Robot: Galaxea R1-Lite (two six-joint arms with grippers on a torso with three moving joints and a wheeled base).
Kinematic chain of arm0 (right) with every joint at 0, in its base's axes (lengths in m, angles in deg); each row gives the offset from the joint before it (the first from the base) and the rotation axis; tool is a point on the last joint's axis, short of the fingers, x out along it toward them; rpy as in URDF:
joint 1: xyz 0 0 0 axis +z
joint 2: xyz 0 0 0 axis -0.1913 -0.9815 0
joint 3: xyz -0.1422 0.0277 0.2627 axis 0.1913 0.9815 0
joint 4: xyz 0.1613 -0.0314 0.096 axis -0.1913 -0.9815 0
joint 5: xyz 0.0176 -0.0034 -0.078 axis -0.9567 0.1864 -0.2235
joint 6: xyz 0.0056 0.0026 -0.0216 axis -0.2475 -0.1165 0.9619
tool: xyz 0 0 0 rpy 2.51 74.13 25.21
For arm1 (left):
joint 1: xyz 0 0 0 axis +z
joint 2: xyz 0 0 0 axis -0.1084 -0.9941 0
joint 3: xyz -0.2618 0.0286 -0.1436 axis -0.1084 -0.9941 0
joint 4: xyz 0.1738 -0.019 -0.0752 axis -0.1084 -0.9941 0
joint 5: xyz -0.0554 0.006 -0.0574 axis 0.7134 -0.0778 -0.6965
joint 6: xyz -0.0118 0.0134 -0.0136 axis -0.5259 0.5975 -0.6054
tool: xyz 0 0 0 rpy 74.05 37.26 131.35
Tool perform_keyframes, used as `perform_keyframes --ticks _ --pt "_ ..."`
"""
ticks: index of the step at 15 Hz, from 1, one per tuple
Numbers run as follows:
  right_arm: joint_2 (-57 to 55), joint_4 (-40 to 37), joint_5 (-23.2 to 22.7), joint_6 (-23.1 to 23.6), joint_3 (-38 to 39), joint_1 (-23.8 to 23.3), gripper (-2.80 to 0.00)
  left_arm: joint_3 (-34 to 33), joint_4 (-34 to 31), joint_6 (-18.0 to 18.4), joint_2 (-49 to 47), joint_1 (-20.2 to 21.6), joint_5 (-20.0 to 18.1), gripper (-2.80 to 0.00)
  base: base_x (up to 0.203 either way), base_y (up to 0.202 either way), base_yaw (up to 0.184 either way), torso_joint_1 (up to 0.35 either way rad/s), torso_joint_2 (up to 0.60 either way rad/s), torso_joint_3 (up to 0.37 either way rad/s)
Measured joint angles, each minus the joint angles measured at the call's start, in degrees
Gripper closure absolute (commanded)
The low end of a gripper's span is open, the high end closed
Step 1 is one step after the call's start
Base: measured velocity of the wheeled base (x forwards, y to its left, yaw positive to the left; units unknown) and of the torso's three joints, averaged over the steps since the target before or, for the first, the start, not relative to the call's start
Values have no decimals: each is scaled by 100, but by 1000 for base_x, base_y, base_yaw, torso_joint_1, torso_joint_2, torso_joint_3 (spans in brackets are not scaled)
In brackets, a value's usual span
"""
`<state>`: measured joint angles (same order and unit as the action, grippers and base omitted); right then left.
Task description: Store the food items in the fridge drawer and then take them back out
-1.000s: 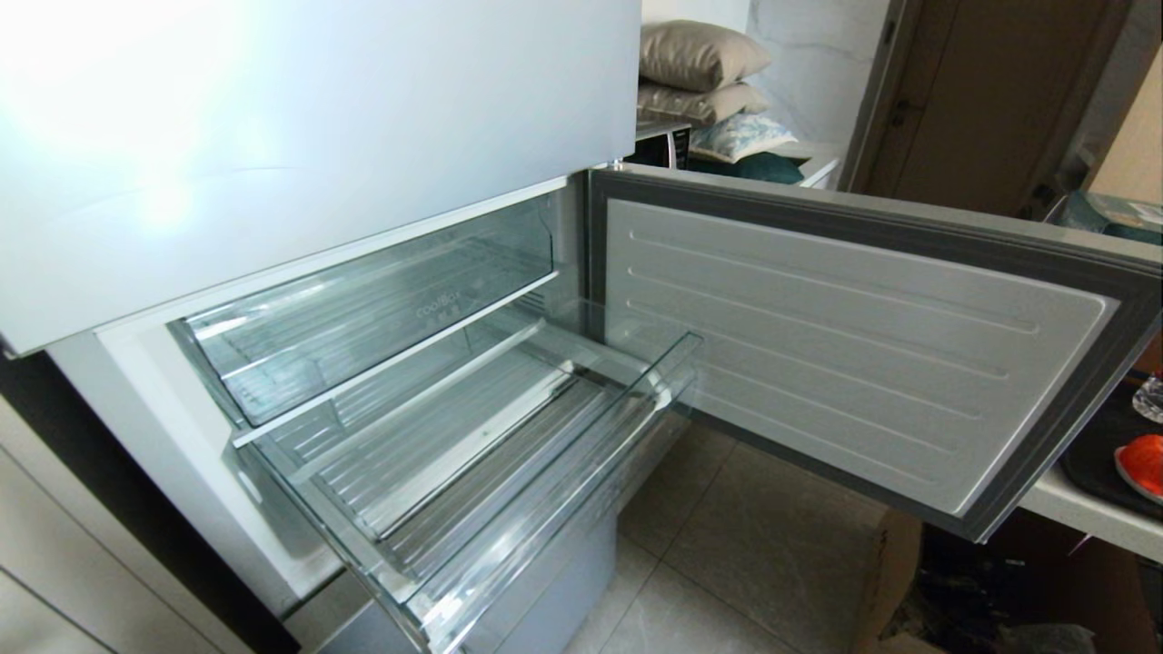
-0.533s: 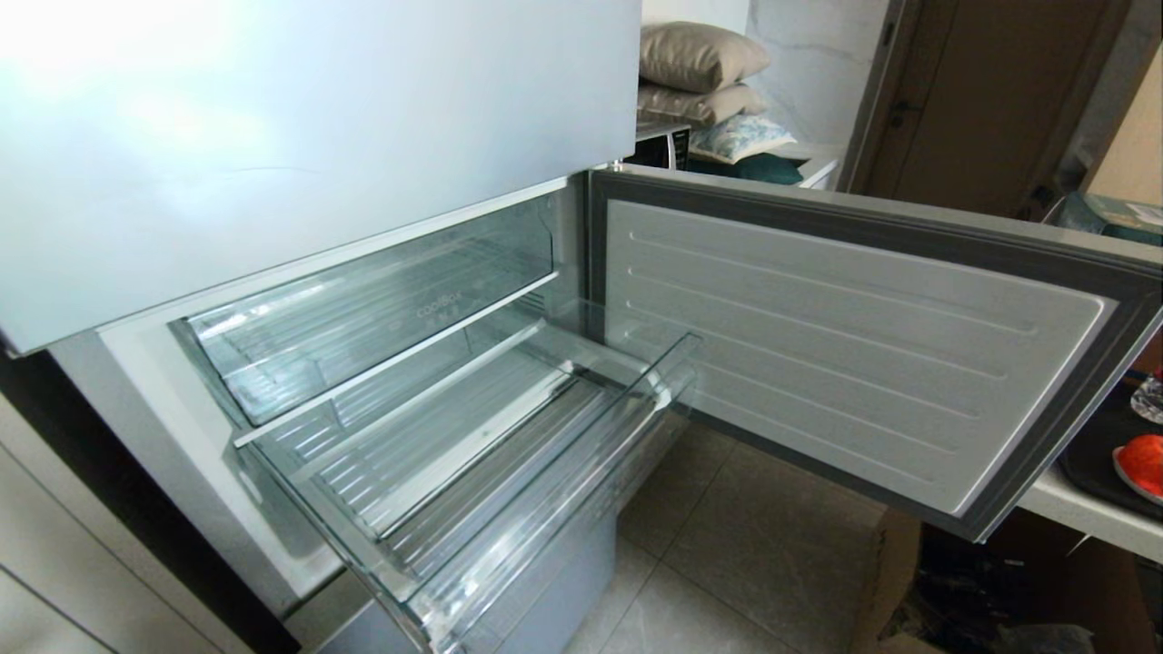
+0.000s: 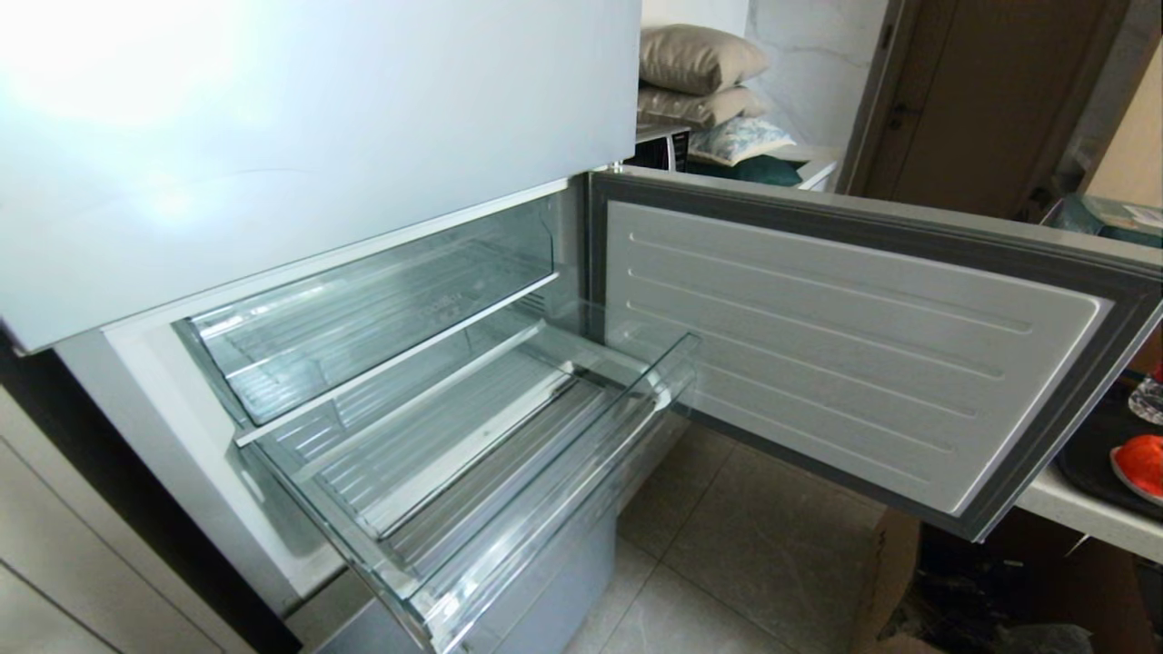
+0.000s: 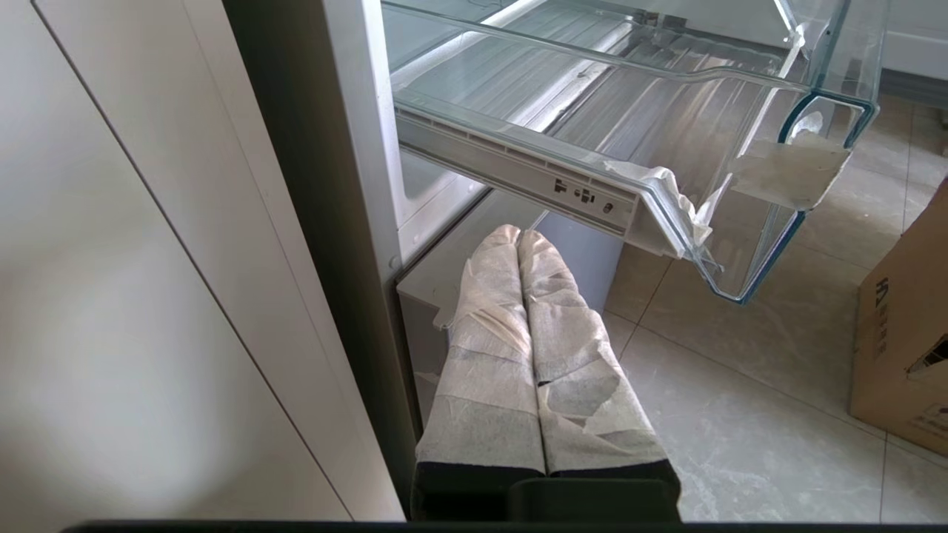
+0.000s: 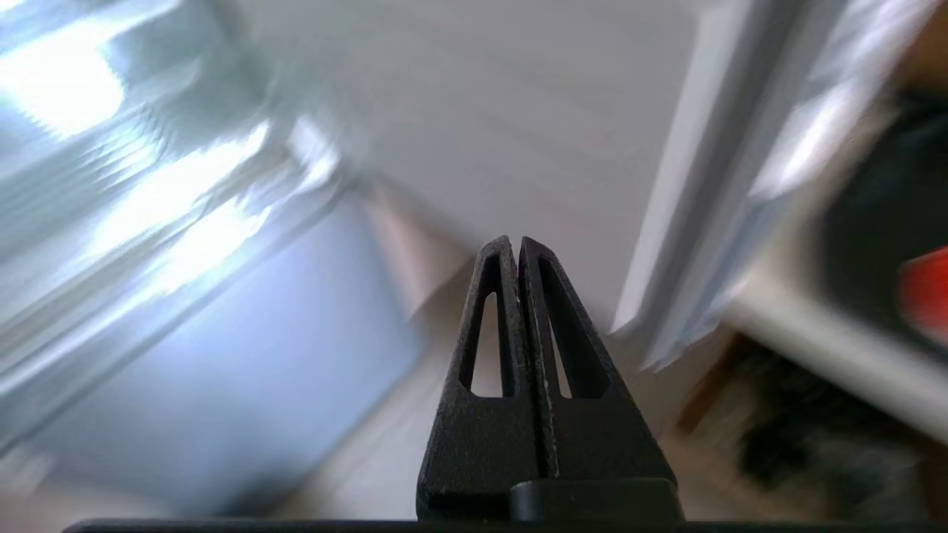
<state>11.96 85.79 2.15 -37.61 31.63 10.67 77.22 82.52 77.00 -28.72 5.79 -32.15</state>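
The fridge drawer [image 3: 545,509] is pulled out and holds nothing; its ribbed floor is bare. An orange-red fruit [image 3: 1141,463], one of the food items, lies on a black tray [image 3: 1088,454] at the far right edge of the head view. In the blurred right wrist view it shows as a red patch [image 5: 926,292]. Neither gripper is in the head view. My right gripper [image 5: 516,243] is shut on nothing, in front of the open fridge door. My left gripper [image 4: 517,235], with taped fingers, is shut and empty, low beside the fridge under the drawer's corner [image 4: 748,252].
The lower fridge door [image 3: 845,345] stands open to the right, between the drawer and the white counter [image 3: 1081,513]. A clear bin with lettering [image 3: 382,309] sits above the drawer. A cardboard box [image 4: 903,333] stands on the tiled floor. A clear bottle [image 3: 1148,396] stands on the tray.
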Motion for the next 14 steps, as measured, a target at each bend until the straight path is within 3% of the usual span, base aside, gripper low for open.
perform_keyframes --ticks 7,10,14 --pt "-3696 1634 86 -340 -23 1248 0 0 2 0 0 0 -2 0 0 0 0 0 0 0" --pt "-5189 2231 94 -388 -545 1831 0 0 2 0 0 0 0 0 0 0 0 0 0 0" --pt "-6204 2375 96 -318 -1377 2598 0 0 2 0 0 0 0 0 0 0 0 0 0 0"
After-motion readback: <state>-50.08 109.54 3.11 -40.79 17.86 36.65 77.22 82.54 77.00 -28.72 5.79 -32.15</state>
